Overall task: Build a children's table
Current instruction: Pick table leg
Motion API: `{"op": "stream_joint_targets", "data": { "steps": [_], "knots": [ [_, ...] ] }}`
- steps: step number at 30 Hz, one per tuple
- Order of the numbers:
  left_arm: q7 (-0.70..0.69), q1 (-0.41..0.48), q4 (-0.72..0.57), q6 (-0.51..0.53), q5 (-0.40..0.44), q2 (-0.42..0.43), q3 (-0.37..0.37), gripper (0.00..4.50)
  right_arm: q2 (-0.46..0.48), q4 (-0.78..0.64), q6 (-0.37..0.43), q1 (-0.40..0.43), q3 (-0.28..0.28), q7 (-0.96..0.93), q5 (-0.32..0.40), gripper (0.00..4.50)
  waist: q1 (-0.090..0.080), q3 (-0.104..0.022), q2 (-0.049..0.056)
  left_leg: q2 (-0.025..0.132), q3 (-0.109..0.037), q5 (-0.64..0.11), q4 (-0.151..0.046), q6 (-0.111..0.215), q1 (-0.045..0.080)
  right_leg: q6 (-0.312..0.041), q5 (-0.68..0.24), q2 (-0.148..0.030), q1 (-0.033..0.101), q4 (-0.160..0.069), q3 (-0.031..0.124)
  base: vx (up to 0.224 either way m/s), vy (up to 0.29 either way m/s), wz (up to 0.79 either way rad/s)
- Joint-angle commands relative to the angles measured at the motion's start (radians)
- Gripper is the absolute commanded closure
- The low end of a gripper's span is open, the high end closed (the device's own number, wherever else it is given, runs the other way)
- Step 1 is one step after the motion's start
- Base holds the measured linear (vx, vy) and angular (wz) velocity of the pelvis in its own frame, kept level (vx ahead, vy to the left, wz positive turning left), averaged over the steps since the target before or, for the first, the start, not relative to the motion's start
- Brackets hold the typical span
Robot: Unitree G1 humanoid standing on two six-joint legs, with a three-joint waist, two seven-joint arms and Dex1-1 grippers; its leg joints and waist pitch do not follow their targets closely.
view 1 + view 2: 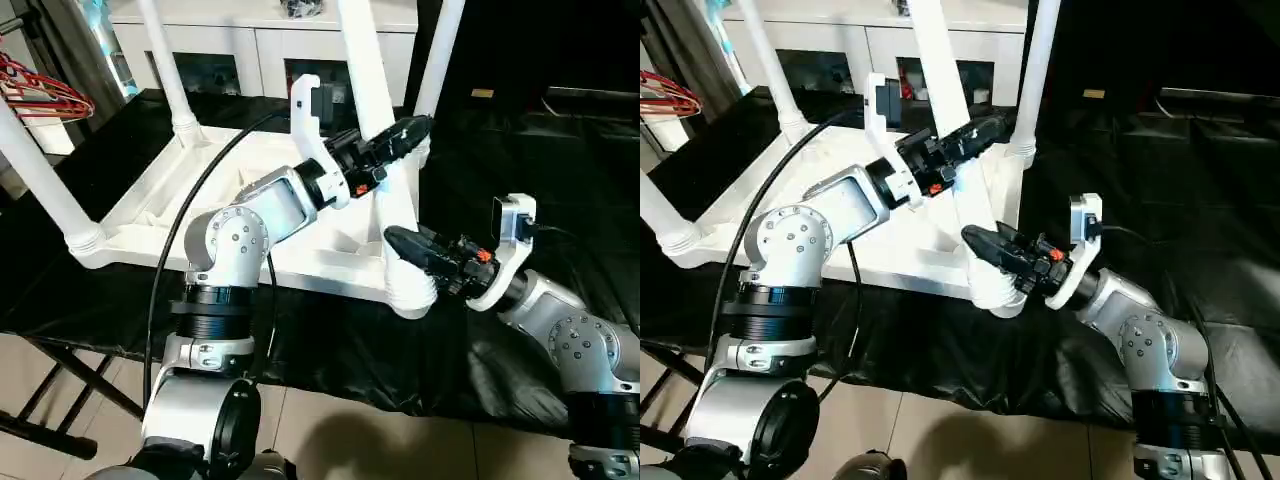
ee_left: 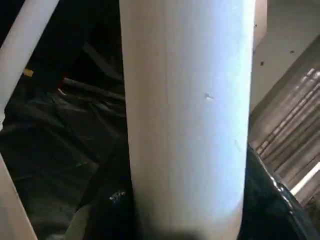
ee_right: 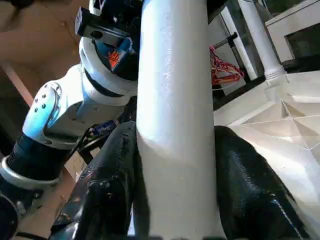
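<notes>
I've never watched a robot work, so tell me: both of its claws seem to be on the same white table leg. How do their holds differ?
The left gripper meets the near leg higher up its shaft, while the right gripper grasps it low, just above the corner socket. The left gripper reaches in from the left side, the right gripper from the right. The right wrist view shows the right gripper's fingers on both sides of the leg. Both have black fingers and meet the same upright leg.

The tabletop (image 1: 150, 205) and its legs (image 1: 375, 110) look like smooth white plastic with a soft sheen. Under them lies a black sheet (image 1: 560, 180), glossy and wrinkled like plastic film. The forearms (image 1: 275, 210) are brushed silver metal; the fingers (image 3: 250, 185) are glossy black.
</notes>
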Motion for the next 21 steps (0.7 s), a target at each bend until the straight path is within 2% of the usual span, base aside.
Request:
{"op": "stream_joint_targets", "data": {
  "steps": [1,3,5,6,9,10,11,16,21],
  "knots": [
    [-0.02,-0.012,-0.003,-0.012,0.01,0.017,-0.014,2.65,-0.017,0.002,-0.005,-0.026,0.025,-0.011,-0.041,1.92,0.002,-0.076,-0.033,0.035,-0.015,-0.166,-0.064,0.037,0.014,-0.139,-0.293,-0.058,0.054,-0.081,0.034,0.0,0.0,0.0],
    [-0.056,-0.011,-0.007,-0.016,0.02,0.037,-0.039,2.65,-0.033,0.02,0.006,-0.041,0.044,-0.018,-0.064,1.86,-0.001,-0.077,-0.035,0.035,-0.015,-0.159,-0.065,0.033,0.015,-0.132,-0.296,-0.056,0.053,-0.08,0.034,0.0,0.0,0.0],
    [-0.116,-0.008,-0.022,-0.016,0.029,0.067,-0.077,2.66,-0.064,0.016,0.028,-0.053,0.069,0.012,-0.07,1.58,0.002,-0.078,-0.035,0.035,-0.015,-0.152,-0.064,0.034,0.016,-0.128,-0.292,-0.057,0.054,-0.079,0.036,0.0,0.0,0.0],
    [-0.177,-0.007,-0.041,-0.01,0.025,0.094,-0.105,2.66,-0.097,0.008,0.045,-0.066,0.093,0.044,-0.077,1.5,0.001,-0.076,-0.037,0.036,-0.014,-0.151,-0.064,0.036,0.017,-0.133,-0.288,-0.057,0.053,-0.078,0.036,0.0,0.0,0.0],
    [-0.222,-0.009,-0.053,0.004,0.012,0.114,-0.12,2.66,-0.124,0.005,0.056,-0.08,0.114,0.069,-0.084,1.39,0.002,-0.078,-0.035,0.038,-0.014,-0.144,-0.063,0.037,0.018,-0.149,-0.26,-0.057,0.053,-0.073,0.036,0.0,0.0,0.0],
    [-0.246,-0.012,-0.058,0.007,0.008,0.124,-0.128,2.66,-0.138,0.01,0.065,-0.091,0.126,0.081,-0.091,1.14,0.0,-0.077,-0.038,0.038,-0.012,-0.146,-0.061,0.039,0.018,-0.159,-0.25,-0.056,0.053,-0.072,0.036,0.0,0.0,0.0],
    [-0.272,-0.016,-0.063,0.014,0.001,0.134,-0.137,2.66,-0.158,0.017,0.075,-0.106,0.144,0.107,-0.097,1.08,0.001,-0.078,-0.038,0.038,-0.012,-0.143,-0.061,0.041,0.016,-0.164,-0.244,-0.058,0.055,-0.071,0.037,0.0,0.0,0.0],
    [-0.357,-0.02,-0.08,0.03,-0.029,0.158,-0.17,2.66,-0.205,0.051,0.096,-0.15,0.204,0.18,-0.12,1.05,0.002,-0.077,-0.041,0.037,-0.011,-0.149,-0.059,0.042,0.017,-0.169,-0.269,-0.058,0.055,-0.07,0.036,0.0,0.0,0.0],
    [-0.403,-0.009,-0.105,0.043,-0.037,0.164,-0.197,2.66,-0.229,0.048,0.109,-0.163,0.259,0.247,-0.122,1.05,0.002,-0.079,-0.043,0.039,-0.01,-0.134,-0.056,0.05,0.017,-0.193,-0.221,-0.057,0.056,-0.064,0.037,0.0,0.0,0.0]
  ]
}}
